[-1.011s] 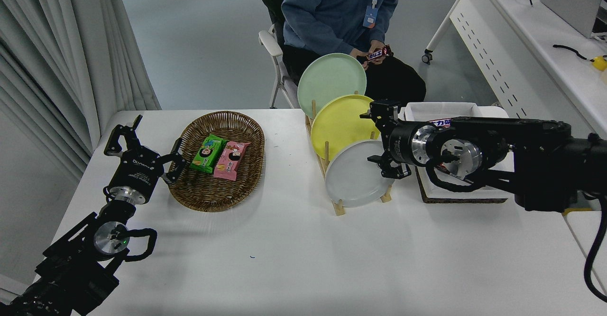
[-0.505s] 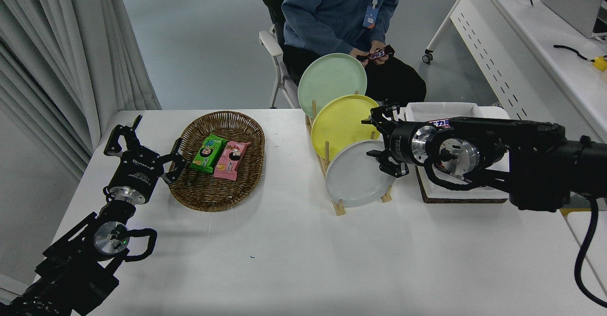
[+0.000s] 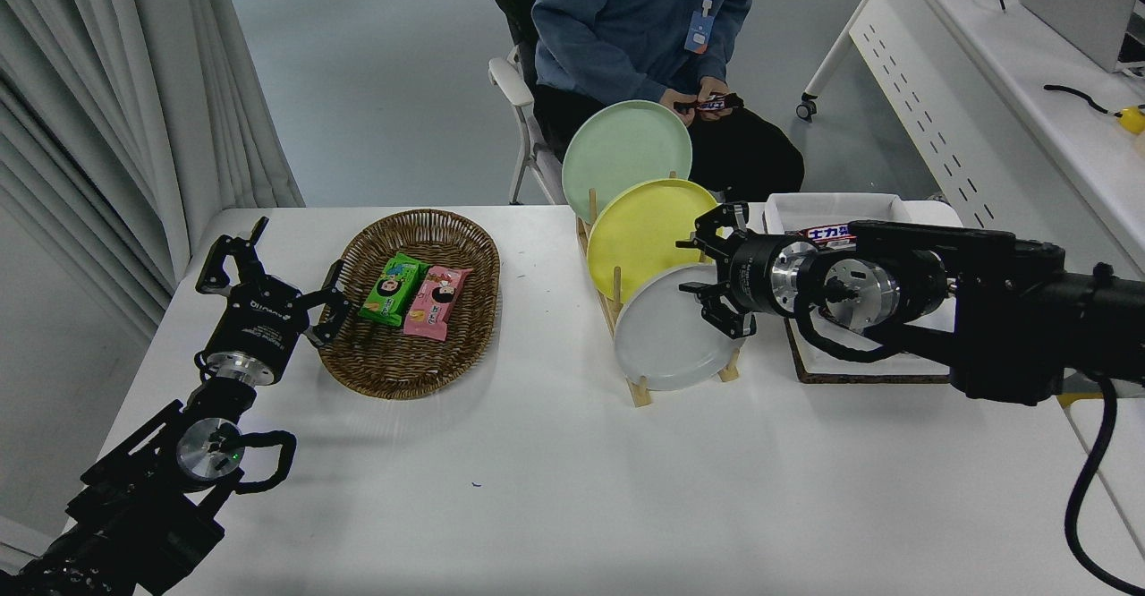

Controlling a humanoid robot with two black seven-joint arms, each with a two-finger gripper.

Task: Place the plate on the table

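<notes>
Right gripper (image 3: pixel 707 278) open-jawed at racked plate (image 3: pixel 666 332); snack-filled wicker basket (image 3: pixel 358 359) beside.

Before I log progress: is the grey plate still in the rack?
Yes. The grey plate leans on edge in the wooden rack; the open right gripper hasn't gripped it.

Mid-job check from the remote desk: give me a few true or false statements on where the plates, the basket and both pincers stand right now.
1. The round light grey plate stands in the wooden rack. True.
2. The right pincer is shut on the yellow plate. False: it is open at the grey plate's right rim.
3. The oval wicker basket holds two snack packs. True.
4. The left pincer holds a pack. False: it is open and empty beside the basket.
5. The pale green plate lies flat on the white table. False: it stands in the rack.
</notes>
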